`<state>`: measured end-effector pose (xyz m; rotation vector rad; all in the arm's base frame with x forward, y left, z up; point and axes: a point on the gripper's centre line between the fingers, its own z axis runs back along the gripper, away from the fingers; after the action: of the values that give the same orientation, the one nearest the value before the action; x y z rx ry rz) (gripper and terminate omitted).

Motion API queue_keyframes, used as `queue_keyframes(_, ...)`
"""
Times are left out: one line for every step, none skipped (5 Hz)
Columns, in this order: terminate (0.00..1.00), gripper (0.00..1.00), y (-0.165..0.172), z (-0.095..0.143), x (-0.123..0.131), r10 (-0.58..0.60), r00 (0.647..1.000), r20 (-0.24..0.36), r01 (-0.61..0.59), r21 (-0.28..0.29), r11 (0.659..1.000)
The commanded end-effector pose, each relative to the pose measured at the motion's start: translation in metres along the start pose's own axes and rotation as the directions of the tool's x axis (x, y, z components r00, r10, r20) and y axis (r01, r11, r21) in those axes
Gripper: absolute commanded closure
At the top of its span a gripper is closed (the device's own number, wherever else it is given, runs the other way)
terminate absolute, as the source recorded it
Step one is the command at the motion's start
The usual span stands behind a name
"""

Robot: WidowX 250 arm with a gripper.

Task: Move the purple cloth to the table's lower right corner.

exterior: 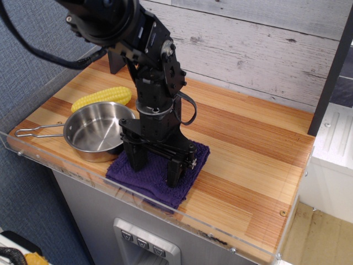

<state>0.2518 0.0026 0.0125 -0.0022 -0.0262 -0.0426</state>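
In the single view, looking down at an angle on the table (248,154), the purple cloth (157,175) lies flat at the front edge, left of the middle, its near side pressed up to the clear acrylic rim (220,234) and one corner pointing toward the back. The black arm stands over it with the gripper (156,165) pointed straight down, jaws spread wide, one finger (137,157) planted near the cloth's left side and the other (175,170) nearer its right side; both tips appear to touch the fabric, though whether any of it is pinched cannot be told. Touching the cloth's left corner sits a steel pan (98,131), its wire handle reaching toward the front left corner of the table. Just behind the pan, near the left edge, lies a yellow ear of corn (102,98). The table's front right corner is bare striped wood with a small screw (283,212), well apart from the cloth. A grey plank wall (265,49) runs along the back edge.
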Motion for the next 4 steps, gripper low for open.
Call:
queue_keyframes(0.00, 0.00, -0.017, -0.043, -0.004, -0.023, 0.991, -0.129, 0.020, -0.031, 0.999)
queue_keyframes(0.00, 0.00, -0.041, -0.037, -0.008, -0.107, 0.989, -0.102, 0.105, -0.028, 0.994)
queue_keyframes(0.00, 0.00, -0.057, -0.030, -0.010, -0.169, 0.983, -0.078, 0.168, -0.016, 0.986)
queue_keyframes(0.00, 0.00, -0.053, -0.022, 0.005, -0.157, 0.986, -0.056, 0.156, -0.017, 0.988)
